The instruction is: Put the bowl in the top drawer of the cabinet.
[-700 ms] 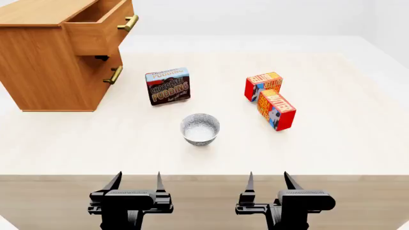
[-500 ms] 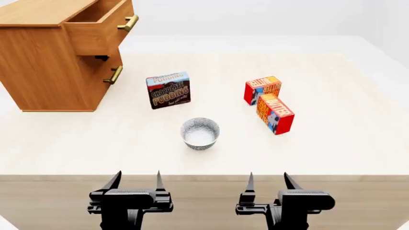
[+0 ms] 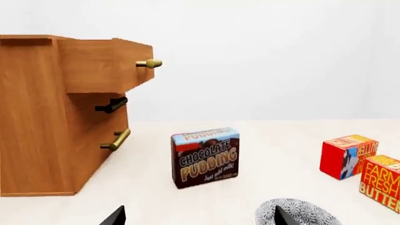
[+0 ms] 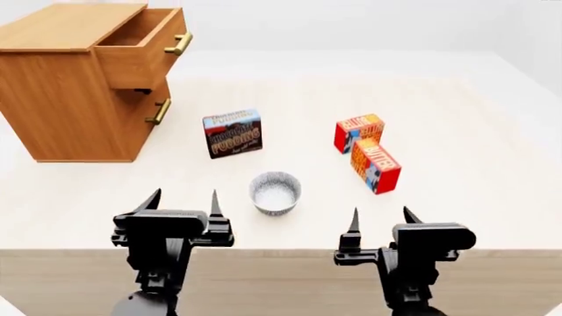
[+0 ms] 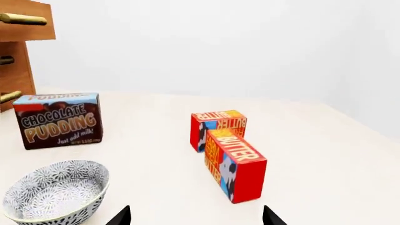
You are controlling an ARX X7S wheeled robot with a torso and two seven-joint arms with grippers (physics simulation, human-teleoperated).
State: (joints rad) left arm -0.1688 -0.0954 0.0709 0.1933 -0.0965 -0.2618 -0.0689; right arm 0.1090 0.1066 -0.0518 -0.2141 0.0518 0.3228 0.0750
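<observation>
Pale wood table [image 4: 491,184] carries the bowl [image 4: 275,192], upright near the front edge, between and slightly beyond both grippers. The left gripper [image 4: 181,201] and the right gripper [image 4: 383,219] both have their fingers apart and hold nothing. At far left, the cabinet [image 4: 62,99] has its top drawer [image 4: 141,49] pulled out; its inside is mostly hidden. A pudding box [image 4: 233,133] and two butter boxes [image 4: 369,151] stand behind the bowl.

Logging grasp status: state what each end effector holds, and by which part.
Nothing is held. The left end effector and right end effector are both open and empty; the bowl sits untouched on the table.
</observation>
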